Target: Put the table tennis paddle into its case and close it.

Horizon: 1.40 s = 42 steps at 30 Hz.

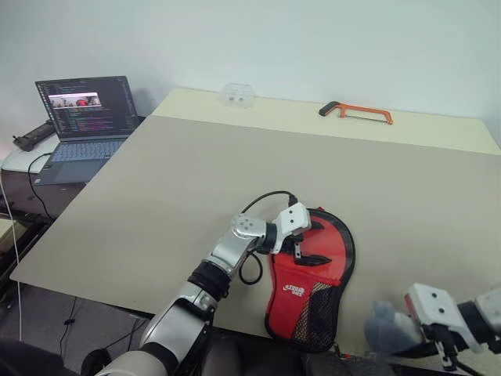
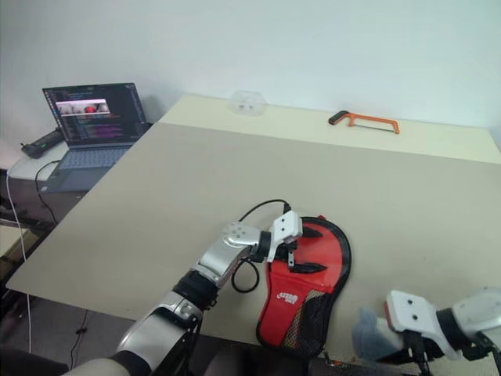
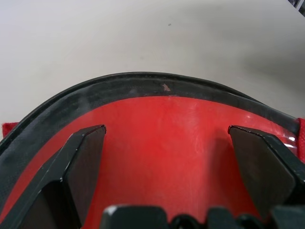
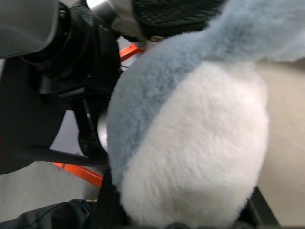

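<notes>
The case [image 1: 301, 301] lies near the table's front edge, red side up with white lettering and a black mesh pocket. Its round end is open, and the table tennis paddle's red face [image 1: 330, 239] shows inside the black rim [image 3: 143, 83]. The paddle's handle is hidden under the red flap. My left gripper [image 1: 307, 247] reaches in from the left, open, with its black fingers [image 3: 86, 157] spread just over the red face. My right gripper [image 1: 438, 333] hangs low at the front right, off the table's edge, with a grey-blue and white plush toy [image 4: 190, 143] right against it.
An orange-framed hacksaw [image 1: 356, 113] lies at the far right of the table, and a clear plastic box [image 1: 237, 95] sits at the far edge. An open laptop [image 1: 82, 117] stands on a side stand to the left. A black cable loops beside my left wrist.
</notes>
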Available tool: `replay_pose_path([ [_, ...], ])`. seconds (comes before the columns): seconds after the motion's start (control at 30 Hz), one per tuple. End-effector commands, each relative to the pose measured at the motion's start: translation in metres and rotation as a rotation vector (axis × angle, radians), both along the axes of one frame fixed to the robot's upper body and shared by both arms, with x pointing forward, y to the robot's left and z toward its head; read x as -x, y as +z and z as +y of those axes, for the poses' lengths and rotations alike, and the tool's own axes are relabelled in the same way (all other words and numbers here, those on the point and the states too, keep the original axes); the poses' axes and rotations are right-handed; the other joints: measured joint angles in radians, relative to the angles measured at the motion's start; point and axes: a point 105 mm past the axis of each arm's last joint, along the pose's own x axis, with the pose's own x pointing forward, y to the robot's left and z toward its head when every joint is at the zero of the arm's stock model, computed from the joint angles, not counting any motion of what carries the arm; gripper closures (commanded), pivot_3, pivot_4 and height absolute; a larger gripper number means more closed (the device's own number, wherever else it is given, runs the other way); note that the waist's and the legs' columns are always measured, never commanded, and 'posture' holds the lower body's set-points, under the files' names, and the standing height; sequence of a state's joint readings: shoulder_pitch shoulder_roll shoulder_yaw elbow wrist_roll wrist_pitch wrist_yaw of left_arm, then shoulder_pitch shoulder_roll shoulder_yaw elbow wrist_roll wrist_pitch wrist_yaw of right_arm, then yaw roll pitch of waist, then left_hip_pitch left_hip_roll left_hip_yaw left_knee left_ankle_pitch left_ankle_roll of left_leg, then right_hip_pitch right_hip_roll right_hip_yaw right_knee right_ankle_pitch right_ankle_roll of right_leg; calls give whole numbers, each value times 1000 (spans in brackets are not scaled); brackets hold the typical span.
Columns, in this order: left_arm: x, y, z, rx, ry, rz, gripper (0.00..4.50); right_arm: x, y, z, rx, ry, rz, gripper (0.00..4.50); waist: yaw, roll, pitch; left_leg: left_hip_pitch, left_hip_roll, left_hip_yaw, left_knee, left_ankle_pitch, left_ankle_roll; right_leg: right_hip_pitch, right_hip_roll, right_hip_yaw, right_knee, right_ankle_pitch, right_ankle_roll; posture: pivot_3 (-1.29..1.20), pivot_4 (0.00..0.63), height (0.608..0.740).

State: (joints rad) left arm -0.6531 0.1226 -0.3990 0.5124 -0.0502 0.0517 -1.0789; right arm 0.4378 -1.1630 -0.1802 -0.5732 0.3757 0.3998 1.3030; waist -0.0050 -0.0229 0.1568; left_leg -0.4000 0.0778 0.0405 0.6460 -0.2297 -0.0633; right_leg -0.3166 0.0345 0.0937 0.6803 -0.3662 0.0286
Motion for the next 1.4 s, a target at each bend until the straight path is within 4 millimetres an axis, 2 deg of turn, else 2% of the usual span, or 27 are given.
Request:
replay_pose_path([
  [0.03, -3, -2, 1, -3, 23, 2, 0, 2, -1, -5, 19, 19, 41, 1890, -1, 0, 0, 0, 0, 0, 0, 0, 0, 0, 0, 0, 0, 0, 0, 0, 150, 740],
  [0.2, -4, 22, 0, 48, 0, -57, 0, -6, 4, -13, 15, -2, 56, 152, -6, 0, 1, 0, 0, 0, 0, 0, 0, 0, 0, 1, 0, 0, 0, 0, 150, 740],
  [0.23, -4, 26, -1, 60, 1, -59, 0, -6, 4, -15, 17, -9, 63, 28, -6, 1, 2, 0, 0, 0, 0, 0, 0, -1, 0, 1, 0, 0, 0, 0, 150, 740],
  [0.47, -1, 47, 1, 115, -6, -92, 0, -17, 19, -34, -46, -113, 81, 28, -5, 0, 6, -2, 0, 0, -1, 0, 0, -2, -1, 1, -2, 0, -1, 0, 150, 740],
  [0.57, 0, 69, 8, 161, -8, -115, 0, -26, 29, -40, -132, -199, 15, 28, -4, -1, 7, -2, 0, 1, -1, 0, 0, -2, -1, 1, -2, 0, -1, 0, 150, 740],
  [0.67, 2, 98, 32, 196, -19, -128, 0, -29, 44, -53, -205, -308, -17, 28, -4, 0, 10, -2, 0, 1, -1, 0, 0, -2, -1, 1, -1, 0, -1, 0, 150, 740],
  [0.77, 9, 121, 79, 172, -25, -123, 0, -32, 63, -76, -249, -443, -86, 28, -16, 0, 11, -1, 1, 0, -1, 0, 0, -2, -1, 1, -1, 0, -1, 0, 150, 740],
  [0.87, 16, 129, 126, 118, 8, -94, 0, -28, 71, -94, -237, -522, -139, 28, -25, 0, 11, -1, 1, 0, -2, 0, 0, -2, -1, 1, -1, 0, -1, 0, 150, 740],
  [0.93, 23, 130, 155, 67, 40, -54, 0, -23, 73, -104, -226, -563, -158, 28, -27, 0, 12, -1, 1, 0, -2, 0, 0, -2, -1, 1, -2, -1, 0, 0, 150, 740],
  [1.0, 28, 131, 181, 28, 86, -14, 0, -18, 74, -106, -221, -580, -160, 28, -27, -1, 14, -1, 1, 0, -3, 0, 0, -2, -1, 1, -2, -1, 0, 0, 150, 740],
  [1.1, 28, 120, 221, -116, 198, -3, 0, -10, 72, -106, -224, -590, -135, 28, -27, -4, 19, -1, 2, -2, -3, -1, 1, -2, -2, 0, -1, -3, 3, 0, 150, 740],
  [1.2, 26, 116, 244, -191, 256, -11, 0, -6, 71, -104, -215, -579, -103, 28, -26, -6, 21, -1, 2, -3, -3, -1, 2, -2, -3, 0, -1, -3, 3, 0, 150, 740],
  [1.33, 37, 86, 272, -355, 319, 18, 0, -5, 60, -108, -207, -583, -58, 28, -27, -6, 21, -1, 3, -1, -3, -2, 3, -3, -6, 1, -2, -3, 3, 0, 150, 740],
  [1.4, 40, 84, 282, -390, 352, 6, 0, -7, 57, -104, -207, -558, -54, 28, -27, -6, 22, -1, 3, 0, -4, -3, 4, -3, -11, 1, -2, -3, 2, 0, 150, 740],
])
